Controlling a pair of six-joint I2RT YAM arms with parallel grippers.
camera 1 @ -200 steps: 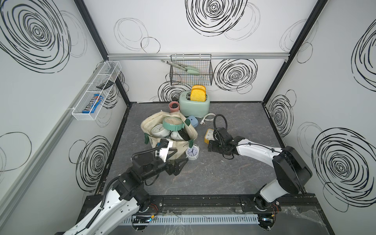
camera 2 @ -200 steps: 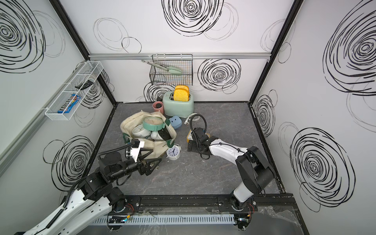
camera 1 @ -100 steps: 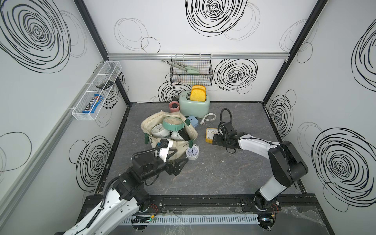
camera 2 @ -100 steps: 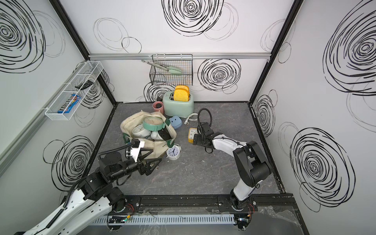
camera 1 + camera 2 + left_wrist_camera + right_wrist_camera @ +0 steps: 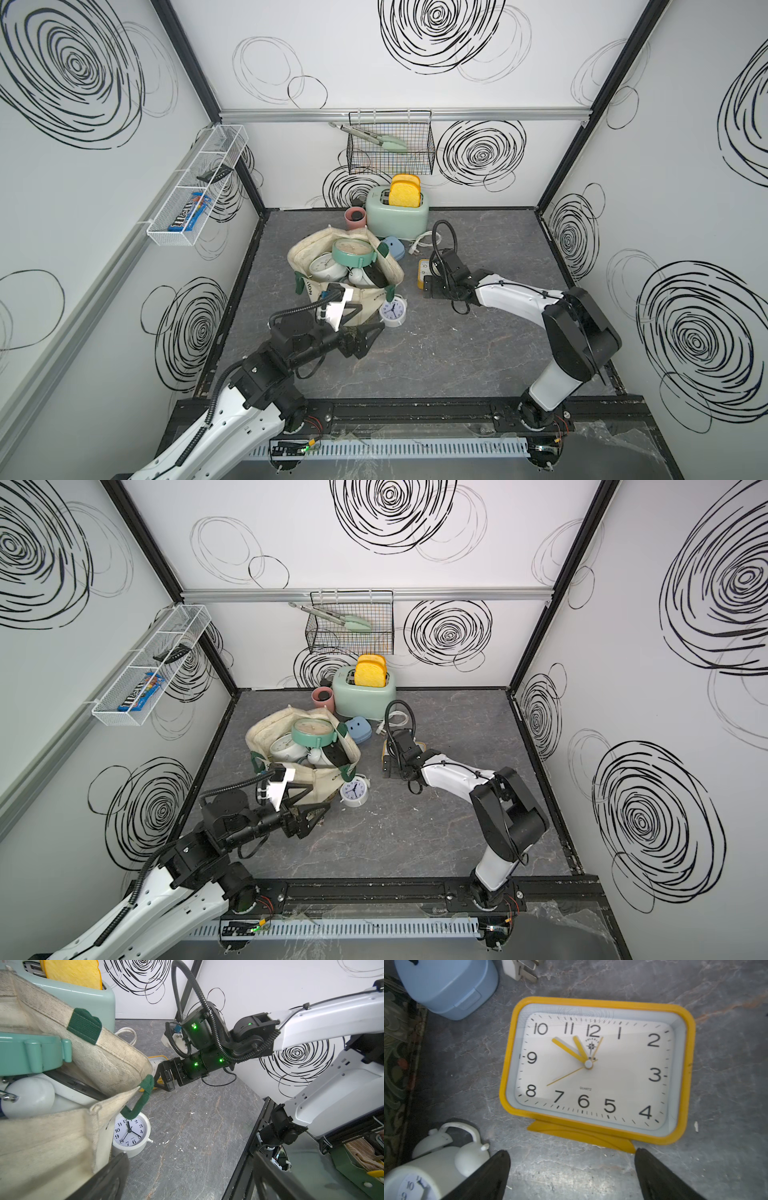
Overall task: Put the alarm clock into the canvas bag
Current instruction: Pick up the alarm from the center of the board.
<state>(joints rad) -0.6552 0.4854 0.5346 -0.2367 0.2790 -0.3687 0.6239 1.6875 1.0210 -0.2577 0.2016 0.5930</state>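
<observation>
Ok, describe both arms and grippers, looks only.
White shells and black joints on the left arm and right arm, a black corrugated cable looping over each wrist. The left gripper and right gripper are black wedges. The right wrist shows green lights.

White walls (image 5: 357, 50) with black swirls, grey marbled floor (image 5: 457, 353)

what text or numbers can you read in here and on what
"QUARTZ" and "1" to "12": yellow clock; brand under the 12 too small.
"1" to "12": white clock.
"m&m's": candy pack.
Print on the bag: mostly hidden, unreadable.
</observation>
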